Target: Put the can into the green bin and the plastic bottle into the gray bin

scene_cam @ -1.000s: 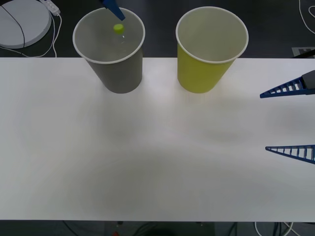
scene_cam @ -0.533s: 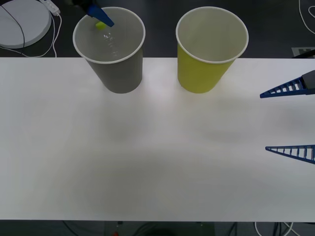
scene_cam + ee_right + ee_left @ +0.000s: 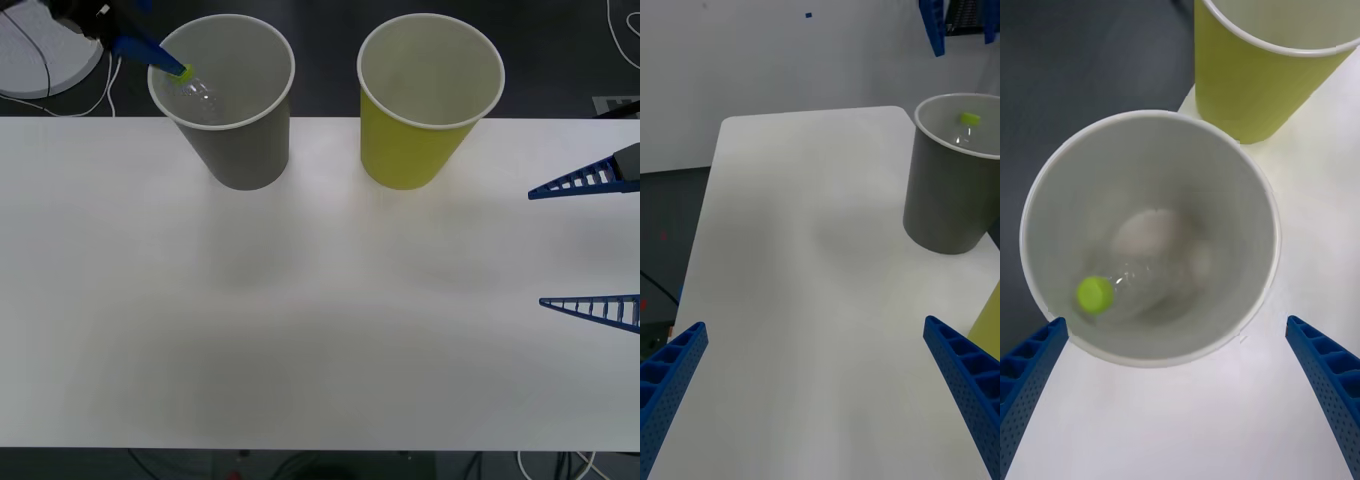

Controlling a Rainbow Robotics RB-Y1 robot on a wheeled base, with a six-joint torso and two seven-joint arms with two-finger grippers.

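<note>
The clear plastic bottle with its lime-green cap lies tilted inside the gray bin, its cap near the bin's left rim. My left gripper hangs open above that bin, holding nothing; in the front view my left gripper is at the bin's upper left. The green bin stands to the right of the gray one. At the table's right edge my right gripper stands open and empty. The can is out of view.
Both bins stand along the far edge of the white table. A round white device with cables sits beyond the table's far left corner. The gray bin shows ahead in the right wrist view.
My left gripper has moved left from over the gray bin's middle to its left rim. The bottle's cap has shifted left inside the bin. The right arm has not moved.
</note>
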